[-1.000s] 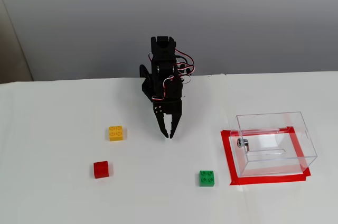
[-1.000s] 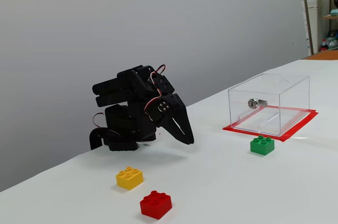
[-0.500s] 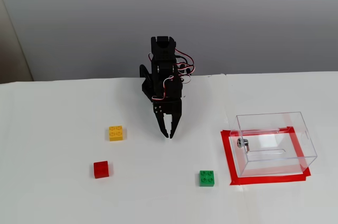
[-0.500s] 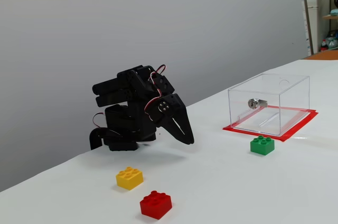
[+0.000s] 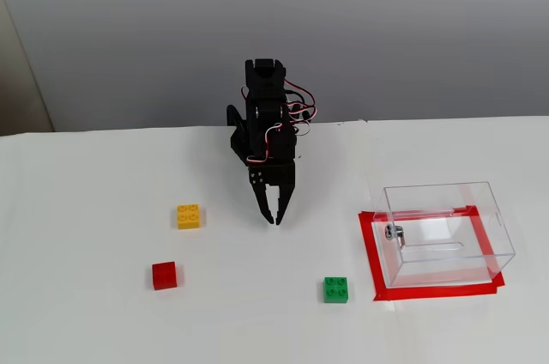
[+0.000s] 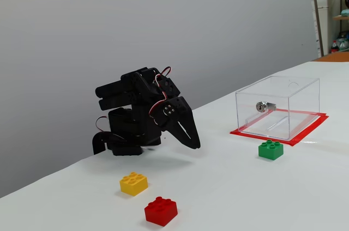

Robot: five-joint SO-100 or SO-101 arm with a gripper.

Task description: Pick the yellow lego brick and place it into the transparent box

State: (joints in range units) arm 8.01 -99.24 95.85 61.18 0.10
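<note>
Two fingers (image 5: 275, 221), pressed together at the tips and grasping nothing, hang just above the tabletop (image 5: 86, 312) with the arm folded low; whether the tips actually touch the surface is hard to tell from either fixed view. Same fingers (image 6: 194, 145) point down and forward in the side-on fixed view.

Yellow lego brick (image 5: 189, 216) sits on the tabletop to the left of the fingers, apart from them, studs up, untouched. Side-on view shows it (image 6: 133, 183) nearer the camera than the arm.

Step in hand, by my read: reach for the yellow one. To do it well: spread the fingers first, swing left, come down straight over the brick, straddle two flat sides, not corners. Red brick (image 5: 164, 275) is near, so keep clear of it. Green brick (image 5: 336, 289) lies toward the box, on the carry path; lift high enough to clear it.

Transparent box (image 5: 485, 209) stands on red tape (image 5: 371, 252), well right of the arm, open top apparently, empty apart from a small metal fitting (image 5: 394, 233) on its wall.
</note>
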